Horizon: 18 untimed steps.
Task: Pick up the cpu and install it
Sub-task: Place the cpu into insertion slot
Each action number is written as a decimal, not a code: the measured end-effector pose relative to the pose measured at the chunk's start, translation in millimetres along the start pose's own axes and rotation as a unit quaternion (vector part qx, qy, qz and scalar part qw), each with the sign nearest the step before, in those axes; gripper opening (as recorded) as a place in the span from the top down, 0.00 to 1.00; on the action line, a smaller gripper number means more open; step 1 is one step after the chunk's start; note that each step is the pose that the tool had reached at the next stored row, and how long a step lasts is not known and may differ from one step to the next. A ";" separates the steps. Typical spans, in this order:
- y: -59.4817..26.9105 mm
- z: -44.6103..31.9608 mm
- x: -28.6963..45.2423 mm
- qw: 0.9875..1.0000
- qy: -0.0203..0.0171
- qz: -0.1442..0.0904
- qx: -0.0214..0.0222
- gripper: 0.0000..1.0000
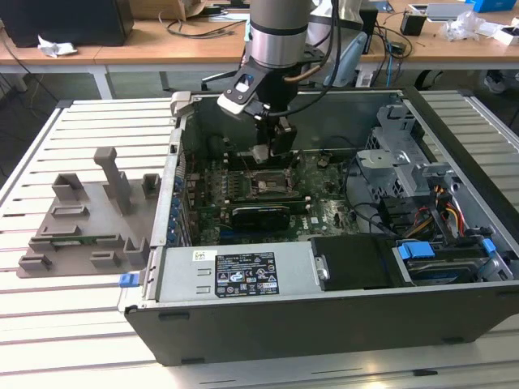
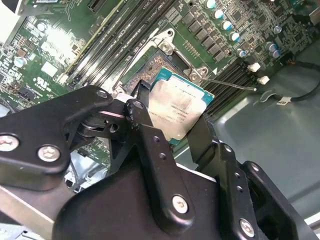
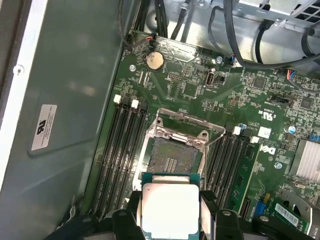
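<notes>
gripper (image 2: 172, 117) clamping cpu (image 3: 170, 210), above open socket (image 3: 172, 157), seemingly not touching

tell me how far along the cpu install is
Done: the cpu is picked up, clamped in the gripper. In hand: it hangs above the motherboard, close to the socket, inside the open computer case. Left: seating it; the socket is bare, its contacts showing, and the cpu is not yet in it.
</notes>
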State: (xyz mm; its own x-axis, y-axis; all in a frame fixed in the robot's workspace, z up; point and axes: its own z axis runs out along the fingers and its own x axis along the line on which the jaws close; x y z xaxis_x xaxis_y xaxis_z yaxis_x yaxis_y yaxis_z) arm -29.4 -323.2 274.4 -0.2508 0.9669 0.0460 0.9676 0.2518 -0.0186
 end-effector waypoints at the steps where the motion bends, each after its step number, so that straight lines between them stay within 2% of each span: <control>1: 0.0 0.0 0.0 1.000 0.000 0.003 0.000 0.45; 7: 0.0 0.1 0.0 0.999 0.000 0.035 -0.002 0.45; 8: 0.0 0.1 0.0 0.999 0.000 0.048 -0.002 0.45; 12: 0.0 0.2 0.0 0.998 -0.004 0.070 -0.002 0.45; 16: 0.0 0.2 0.0 0.995 -0.007 0.095 -0.002 0.45; 18: 0.0 0.3 0.0 0.994 -0.007 0.110 -0.003 0.45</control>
State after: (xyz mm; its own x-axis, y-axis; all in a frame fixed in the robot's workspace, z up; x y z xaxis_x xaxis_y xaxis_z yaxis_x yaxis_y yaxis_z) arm -29.4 -323.2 274.1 -0.0325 0.9991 0.0277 0.9992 0.0331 -0.0210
